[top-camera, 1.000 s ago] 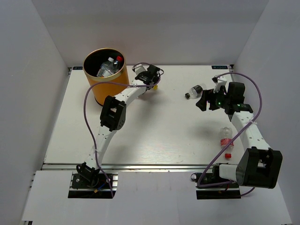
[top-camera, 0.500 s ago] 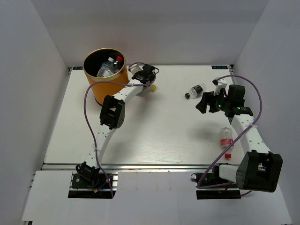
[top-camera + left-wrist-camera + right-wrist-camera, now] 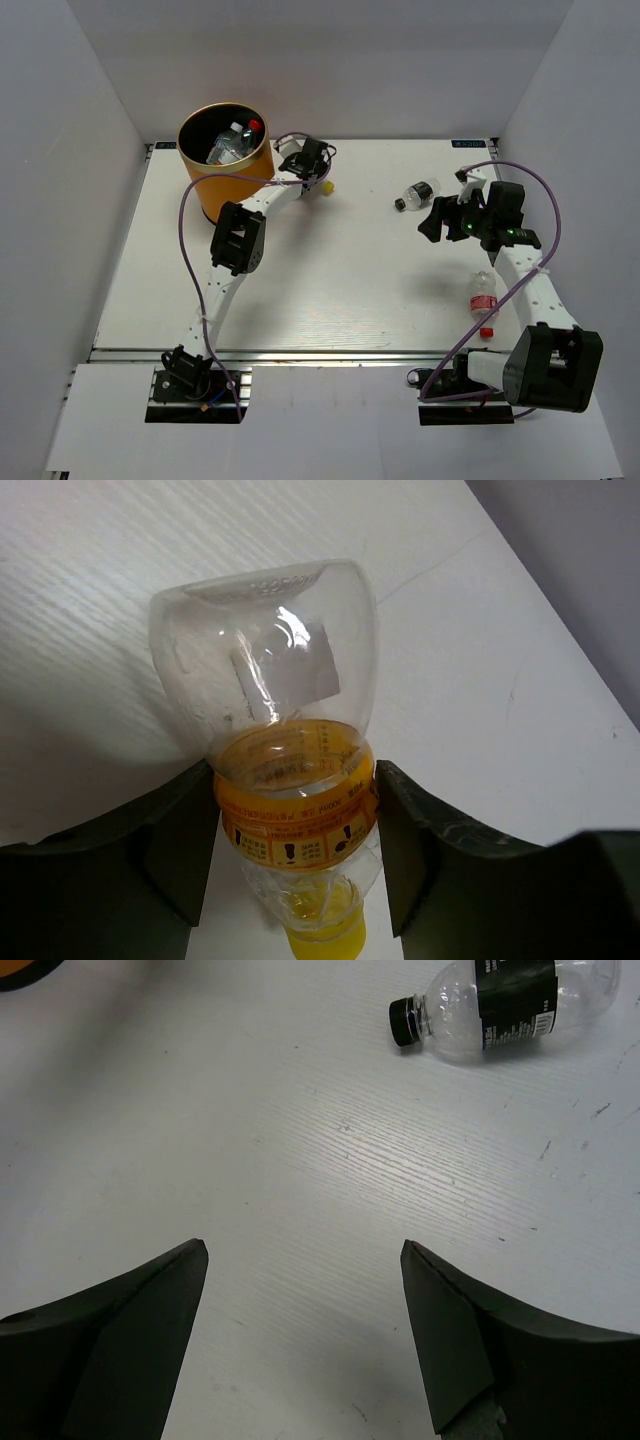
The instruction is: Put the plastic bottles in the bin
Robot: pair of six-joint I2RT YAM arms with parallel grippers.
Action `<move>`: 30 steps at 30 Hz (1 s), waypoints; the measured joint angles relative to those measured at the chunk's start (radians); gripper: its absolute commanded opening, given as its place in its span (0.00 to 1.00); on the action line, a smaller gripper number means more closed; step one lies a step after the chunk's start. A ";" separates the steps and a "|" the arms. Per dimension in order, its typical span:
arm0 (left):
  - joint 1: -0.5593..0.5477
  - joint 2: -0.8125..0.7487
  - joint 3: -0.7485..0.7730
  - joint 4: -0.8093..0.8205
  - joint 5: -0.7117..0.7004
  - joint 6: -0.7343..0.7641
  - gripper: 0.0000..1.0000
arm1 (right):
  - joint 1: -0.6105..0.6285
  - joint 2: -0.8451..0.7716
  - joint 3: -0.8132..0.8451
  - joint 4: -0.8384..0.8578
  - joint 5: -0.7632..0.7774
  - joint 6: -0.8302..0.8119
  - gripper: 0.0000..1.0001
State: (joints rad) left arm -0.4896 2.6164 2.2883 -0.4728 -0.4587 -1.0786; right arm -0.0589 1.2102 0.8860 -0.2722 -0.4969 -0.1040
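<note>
Nearest you, the red-labelled bottle (image 3: pixel 483 300) lay on the worktop (image 3: pixel 340 280), far right of the bin (image 3: pixel 222 190) and nearer than it; beyond it your right tool (image 3: pixel 432 220) hung wide open, holding nothing, with the dark-labelled bottle (image 3: pixel 415 192) on its side just past it. Just right of the bin, your left tool (image 3: pixel 311 166) was closed on the yellow-capped bottle (image 3: pixel 290 720), a finger against each side of its orange label, the bottle lying on the worktop. Inside the bin lay several bottles (image 3: pixel 232 142).

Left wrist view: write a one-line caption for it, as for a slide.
The left gripper clamps an orange-labelled, yellow-capped plastic bottle lying on the white table.
</note>
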 measured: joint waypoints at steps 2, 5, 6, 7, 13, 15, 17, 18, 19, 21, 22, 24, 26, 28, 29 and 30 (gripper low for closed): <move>0.003 -0.002 -0.010 0.040 0.035 0.048 0.08 | 0.000 -0.005 0.000 -0.004 0.004 0.003 0.85; 0.007 -0.008 -0.034 0.106 0.117 0.157 0.02 | 0.000 -0.005 0.003 -0.012 0.020 0.012 0.85; 0.007 -0.015 -0.052 0.130 0.154 0.196 0.00 | 0.000 -0.003 0.006 -0.019 0.027 0.016 0.85; 0.007 -0.027 -0.076 0.154 0.185 0.233 0.00 | 0.000 0.001 0.013 -0.026 0.031 0.016 0.85; -0.002 -0.144 -0.183 0.223 0.443 0.441 0.00 | 0.000 0.065 0.094 -0.054 0.053 -0.036 0.85; -0.003 -0.198 -0.179 0.225 0.512 0.501 0.00 | 0.000 0.075 0.108 -0.050 0.052 -0.088 0.85; -0.005 -0.252 -0.131 0.217 0.573 0.562 0.00 | 0.000 0.091 0.124 -0.042 0.047 -0.153 0.85; -0.006 -0.282 -0.104 0.219 0.593 0.587 0.00 | 0.000 0.103 0.132 -0.040 0.046 -0.170 0.85; -0.007 -0.312 -0.082 0.217 0.609 0.608 0.00 | 0.000 0.118 0.144 -0.042 0.044 -0.192 0.84; -0.008 -0.391 -0.051 0.222 0.631 0.646 0.00 | 0.000 0.154 0.172 -0.042 0.039 -0.224 0.84; -0.007 -0.441 -0.050 0.229 0.635 0.666 0.00 | 0.000 0.171 0.185 -0.042 0.036 -0.235 0.84; -0.003 -0.540 -0.060 0.241 0.631 0.699 0.00 | 0.000 0.194 0.202 -0.042 0.028 -0.247 0.84; 0.004 -0.637 -0.079 0.261 0.613 0.728 0.01 | 0.000 0.203 0.208 -0.042 0.022 -0.252 0.84; 0.013 -0.727 -0.097 0.273 0.568 0.761 0.03 | 0.000 0.206 0.212 -0.044 0.022 -0.256 0.84; 0.018 -0.765 -0.108 0.268 0.532 0.774 0.03 | 0.000 0.206 0.216 -0.043 0.023 -0.259 0.84; 0.023 -0.805 -0.126 0.261 0.476 0.789 0.03 | 0.000 0.211 0.224 -0.047 0.025 -0.264 0.84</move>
State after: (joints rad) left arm -0.4664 1.8118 2.1628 -0.2123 0.0177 -0.2897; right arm -0.0586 1.4208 1.1103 -0.3191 -0.4717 -0.3679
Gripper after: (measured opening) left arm 0.683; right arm 0.842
